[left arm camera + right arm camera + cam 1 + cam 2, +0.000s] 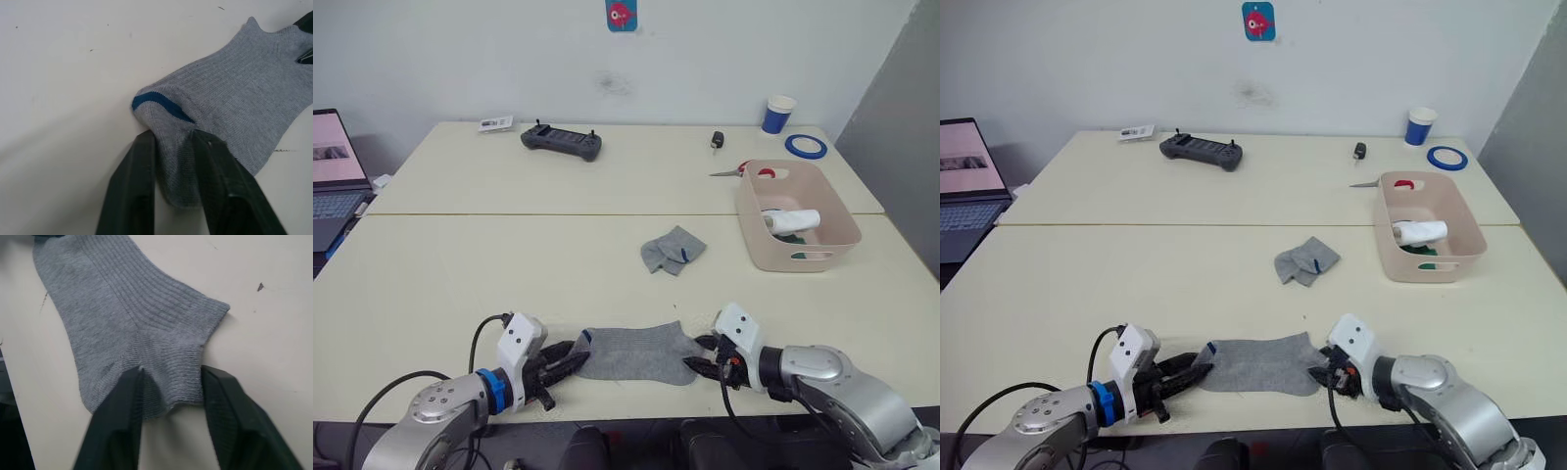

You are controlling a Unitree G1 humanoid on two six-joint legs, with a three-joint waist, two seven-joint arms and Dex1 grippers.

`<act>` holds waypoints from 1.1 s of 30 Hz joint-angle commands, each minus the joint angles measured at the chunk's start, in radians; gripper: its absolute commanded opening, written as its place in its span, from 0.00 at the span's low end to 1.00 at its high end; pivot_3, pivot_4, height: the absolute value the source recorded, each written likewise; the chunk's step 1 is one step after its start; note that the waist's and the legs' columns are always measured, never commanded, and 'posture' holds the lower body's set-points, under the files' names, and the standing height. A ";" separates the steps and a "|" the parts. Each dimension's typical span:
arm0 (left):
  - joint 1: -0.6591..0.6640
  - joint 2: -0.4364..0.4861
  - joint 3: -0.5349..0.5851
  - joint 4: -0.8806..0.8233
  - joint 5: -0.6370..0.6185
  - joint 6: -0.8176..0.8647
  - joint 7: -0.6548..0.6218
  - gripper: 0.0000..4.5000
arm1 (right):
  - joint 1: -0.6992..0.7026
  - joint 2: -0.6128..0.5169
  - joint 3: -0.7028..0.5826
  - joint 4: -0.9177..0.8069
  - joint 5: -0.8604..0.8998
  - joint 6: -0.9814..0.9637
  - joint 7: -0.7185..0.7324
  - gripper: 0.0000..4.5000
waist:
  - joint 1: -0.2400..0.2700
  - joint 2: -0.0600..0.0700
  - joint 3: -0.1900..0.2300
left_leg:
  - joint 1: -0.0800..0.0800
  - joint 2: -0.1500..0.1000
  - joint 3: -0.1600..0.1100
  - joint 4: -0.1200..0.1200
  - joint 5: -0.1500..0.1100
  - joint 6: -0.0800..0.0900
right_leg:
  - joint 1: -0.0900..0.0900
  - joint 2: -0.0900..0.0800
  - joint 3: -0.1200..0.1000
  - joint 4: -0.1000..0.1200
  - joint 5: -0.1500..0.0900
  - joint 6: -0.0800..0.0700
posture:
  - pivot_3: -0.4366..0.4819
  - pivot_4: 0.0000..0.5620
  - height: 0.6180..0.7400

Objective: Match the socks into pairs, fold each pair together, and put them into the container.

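Two grey socks [634,352] [673,250] on table, one stretched flat

A grey ribbed fabric ankle sock with a blue toe mark [634,353] lies flat near the table's front edge. A second, crumpled grey sock [673,249] lies mid-table, beside the pale pink rectangular plastic bin [800,249] holding rolled white [793,219] and dark green socks [790,236].

It looked like an office or lab: plain white wall [460,59], pale work tables [460,264], a laptop [335,171], a handheld controller [562,142], and tape roll [806,146].
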 commanded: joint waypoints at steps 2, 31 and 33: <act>0.046 0.019 0.070 -0.014 -0.004 -0.007 0.007 0.61 | -0.009 -0.021 -0.055 -0.053 0.023 0.000 0.001 0.79 | 0.000 0.000 0.000 | 0.000 0.000 0.000 0.000 0.000 0.000 | 0.000 0.000 0.000 0.000 0.000 0.000 | 0.48 0.27 1.00; -0.406 0.104 0.068 0.062 -0.057 -0.047 -0.107 1.00 | -0.209 -0.063 -0.106 0.106 -0.163 -0.347 -0.050 1.00 | -0.003 0.000 0.001 | -0.001 0.000 0.001 -0.001 0.000 0.000 | -0.001 0.001 0.000 -0.001 0.003 0.005 | 0.48 0.27 1.00; -0.413 0.097 0.051 0.065 -0.045 -0.058 -0.107 1.00 | -0.253 -0.055 -0.055 0.168 -0.229 -0.398 -0.055 1.00 | -0.004 0.000 0.001 | -0.001 0.000 0.001 -0.002 0.000 0.000 | -0.001 0.001 0.000 -0.001 0.003 0.005 | 0.48 0.27 1.00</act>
